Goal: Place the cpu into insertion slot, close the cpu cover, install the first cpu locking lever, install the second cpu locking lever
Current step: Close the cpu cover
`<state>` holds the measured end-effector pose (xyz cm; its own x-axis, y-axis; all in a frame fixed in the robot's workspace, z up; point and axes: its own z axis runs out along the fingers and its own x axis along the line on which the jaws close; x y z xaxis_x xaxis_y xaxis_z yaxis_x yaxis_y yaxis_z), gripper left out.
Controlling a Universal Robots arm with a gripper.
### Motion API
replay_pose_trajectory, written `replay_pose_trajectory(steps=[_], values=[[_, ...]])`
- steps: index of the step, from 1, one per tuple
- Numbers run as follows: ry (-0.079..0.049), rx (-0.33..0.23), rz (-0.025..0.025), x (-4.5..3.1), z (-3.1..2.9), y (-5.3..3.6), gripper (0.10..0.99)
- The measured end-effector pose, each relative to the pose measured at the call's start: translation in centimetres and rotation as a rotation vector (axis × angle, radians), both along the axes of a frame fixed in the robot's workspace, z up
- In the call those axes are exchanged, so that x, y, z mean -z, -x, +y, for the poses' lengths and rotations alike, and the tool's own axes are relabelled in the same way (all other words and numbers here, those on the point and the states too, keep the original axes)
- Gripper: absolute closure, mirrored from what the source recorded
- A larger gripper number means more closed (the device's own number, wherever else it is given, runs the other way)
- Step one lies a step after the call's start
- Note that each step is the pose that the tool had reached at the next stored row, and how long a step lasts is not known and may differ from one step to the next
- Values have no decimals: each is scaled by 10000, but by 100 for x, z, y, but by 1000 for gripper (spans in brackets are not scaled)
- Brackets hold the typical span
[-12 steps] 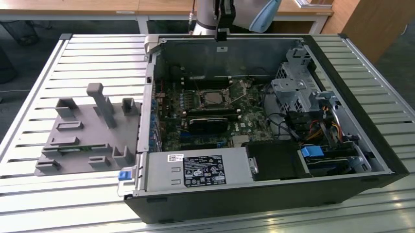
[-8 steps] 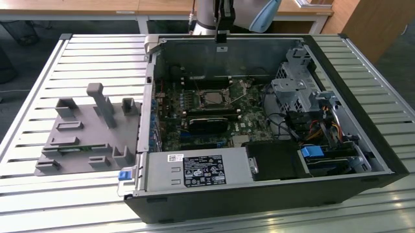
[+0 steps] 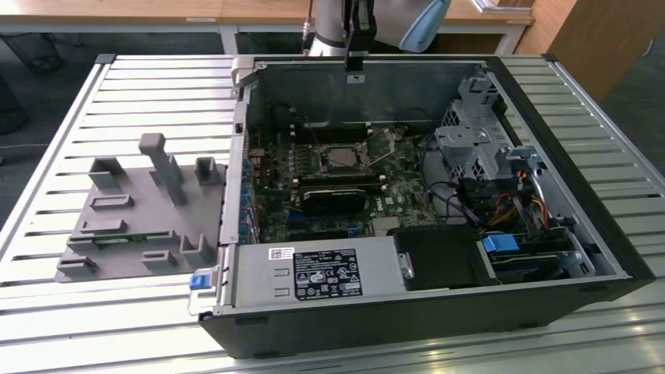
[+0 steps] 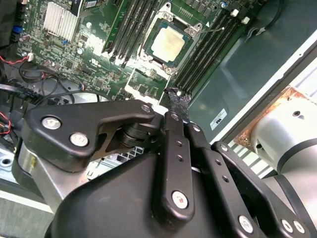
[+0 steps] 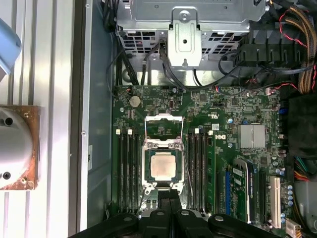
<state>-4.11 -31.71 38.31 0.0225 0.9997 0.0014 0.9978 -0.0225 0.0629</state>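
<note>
the cpu [image 5: 163, 166] has a silvery-beige top, paler and faintly mottled in the middle. the circuit board [image 5: 223, 124] is dark green, speckled with tiny silver and black parts. the memory slots [image 5: 128, 163] are black. a heat sink [image 5: 251, 136] is pale silver with fine stripes. in the second wrist view the gripper [image 4: 176, 98] is matt black with silver screw heads. in the exterior view the table [image 3: 62, 156] is silver-grey in slatted stripes, the fixture [image 3: 135, 210] plain grey, the computer case [image 3: 416, 331] black, its latch [image 3: 202, 280] blue.

From where I stand I count one computer case [image 3: 416, 327], one cpu [image 5: 164, 166], one insertion slot [image 5: 147, 171], one cpu cover [image 5: 163, 119], two banks of memory slots [image 5: 129, 168], one grey moulded fixture [image 3: 124, 210] and one pincer [image 5: 171, 191].
</note>
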Motion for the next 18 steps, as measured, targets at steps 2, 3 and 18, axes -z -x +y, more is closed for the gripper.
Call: replay_pose_trajectory(steps=[2, 3, 18], values=[[1, 0, 1, 3, 0, 0, 980], [0, 0, 0, 3, 0, 0, 980], [-10, -5, 202, 87, 0, -71, 980]])
